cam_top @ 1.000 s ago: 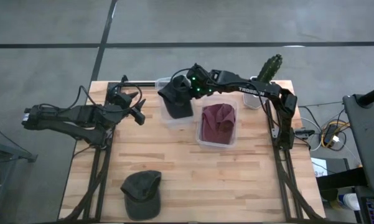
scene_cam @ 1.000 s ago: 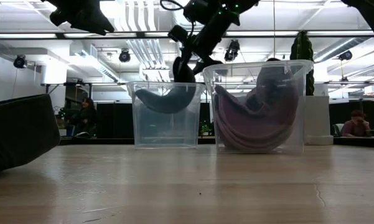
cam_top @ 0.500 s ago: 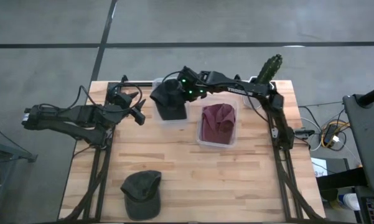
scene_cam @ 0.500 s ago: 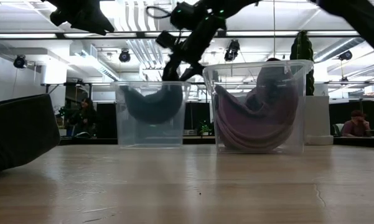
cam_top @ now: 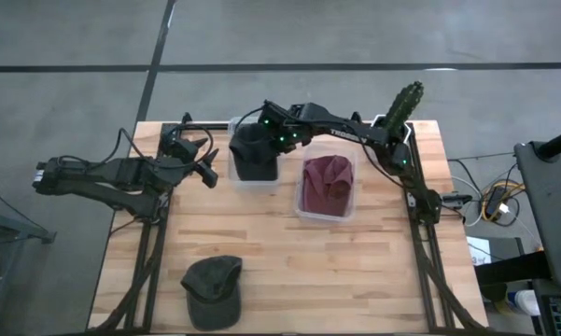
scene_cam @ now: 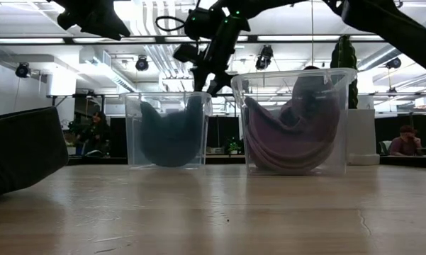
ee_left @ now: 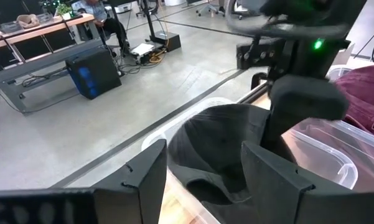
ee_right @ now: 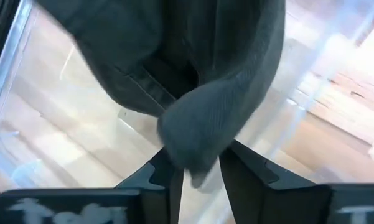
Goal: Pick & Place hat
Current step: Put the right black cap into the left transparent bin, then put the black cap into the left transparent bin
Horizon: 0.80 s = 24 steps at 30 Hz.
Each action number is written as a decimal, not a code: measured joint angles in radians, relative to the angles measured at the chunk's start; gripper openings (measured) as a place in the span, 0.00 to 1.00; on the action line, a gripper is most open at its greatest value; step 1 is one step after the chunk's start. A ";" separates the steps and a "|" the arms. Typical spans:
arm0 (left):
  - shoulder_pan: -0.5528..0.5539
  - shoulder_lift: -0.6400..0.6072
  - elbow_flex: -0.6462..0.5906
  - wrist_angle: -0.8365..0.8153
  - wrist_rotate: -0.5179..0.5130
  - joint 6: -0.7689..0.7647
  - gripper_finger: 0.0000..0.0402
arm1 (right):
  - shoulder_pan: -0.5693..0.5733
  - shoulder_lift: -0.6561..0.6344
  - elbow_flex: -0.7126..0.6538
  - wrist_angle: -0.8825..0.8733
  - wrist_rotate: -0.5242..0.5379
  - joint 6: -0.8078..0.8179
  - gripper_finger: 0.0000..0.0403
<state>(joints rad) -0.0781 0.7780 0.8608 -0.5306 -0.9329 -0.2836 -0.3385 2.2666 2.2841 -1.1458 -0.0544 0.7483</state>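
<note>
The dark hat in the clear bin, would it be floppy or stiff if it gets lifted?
Probably floppy: the dark hat sags and folds inside the clear bin, and its cloth bunches between the right gripper jaws. Likely light too, since a small pinch carries it.

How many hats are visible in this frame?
3: a dark hat in the left clear bin, a maroon hat in the right bin, an olive hat loose at the table's near edge.

Right tool [ee_right: 196,174] pinching dark hat [ee_right: 218,93] over clear bin [ee_right: 25,149].

Green hat [scene_cam: 18,152] cut off at the low view's left edge; right gripper [ee_right: 199,177] fingertips hidden by dark hat [ee_right: 193,81].
</note>
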 joint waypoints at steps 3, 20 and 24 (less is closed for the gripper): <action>0.000 0.000 0.000 0.000 0.000 0.000 0.50 | 0.000 -0.006 0.000 -0.007 0.002 0.000 0.22; 0.000 0.000 0.000 -0.001 0.000 0.000 0.50 | 0.008 -0.030 0.044 -0.084 0.033 -0.022 0.18; 0.000 0.000 0.000 -0.027 0.039 -0.001 0.50 | 0.030 -0.063 0.044 -0.213 0.078 -0.068 0.16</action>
<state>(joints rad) -0.0780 0.7776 0.8608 -0.5575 -0.8935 -0.2842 -0.3083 2.2039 2.3283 -1.3587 0.0241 0.6805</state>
